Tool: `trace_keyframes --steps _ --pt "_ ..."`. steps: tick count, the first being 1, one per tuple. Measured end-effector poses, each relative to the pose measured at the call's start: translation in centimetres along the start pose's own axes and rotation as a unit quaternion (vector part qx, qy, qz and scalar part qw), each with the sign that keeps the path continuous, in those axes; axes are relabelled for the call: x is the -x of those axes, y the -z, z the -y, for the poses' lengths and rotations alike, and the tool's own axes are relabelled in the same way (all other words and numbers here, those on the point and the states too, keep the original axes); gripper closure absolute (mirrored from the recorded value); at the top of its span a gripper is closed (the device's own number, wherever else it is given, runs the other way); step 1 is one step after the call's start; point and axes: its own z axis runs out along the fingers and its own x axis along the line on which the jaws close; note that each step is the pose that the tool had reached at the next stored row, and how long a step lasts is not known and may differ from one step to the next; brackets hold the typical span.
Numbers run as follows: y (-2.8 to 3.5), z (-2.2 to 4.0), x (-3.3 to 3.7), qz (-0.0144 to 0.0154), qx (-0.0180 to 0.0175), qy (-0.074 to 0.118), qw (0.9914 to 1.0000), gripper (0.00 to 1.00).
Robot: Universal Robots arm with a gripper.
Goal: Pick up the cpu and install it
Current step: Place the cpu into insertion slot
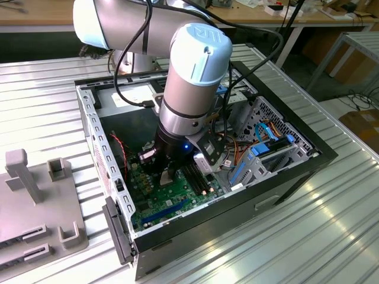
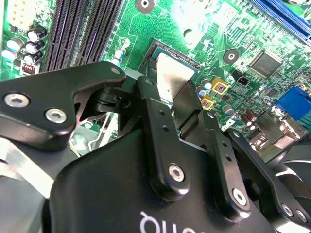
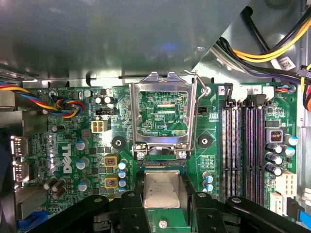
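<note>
Seating: tool (image 3: 164,204) clamping cpu (image 3: 163,187) over open socket (image 3: 163,165), we are judging; lowering is needing square alignment.

robot arm (image 1: 190,77) in open computer case (image 1: 95,133), gripper (image 1: 167,176) just above green board (image 1: 155,208)

I had the silver-grey tubular arm with pale-blue joint caps (image 1: 195,77) bent over at its upper joint. Its last segment pointed steeply down, the lower end leaning toward the exterior view's left. A small blue light glowed on the dark wrist flange (image 1: 177,142). Below it hung the black two-fingered gripper (image 1: 167,176) (image 2: 174,99) (image 3: 163,199), which both wrist views showed from close behind. Its flat, bolted black fingers (image 2: 156,131) stood a narrow way apart. They were closed against opposite edges of the small silver-grey square cpu (image 3: 163,187), held between their tips.
</note>
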Motion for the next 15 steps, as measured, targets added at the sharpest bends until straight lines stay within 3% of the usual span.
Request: trace_keyframes --steps 9,15 --pt "-0.04 0.0 0.0 0.0004 0.0 0.0 1.0 0.61" --pt "-0.04 0.0 -0.18 0.0056 0.0 0.0 0.99998 0.61"
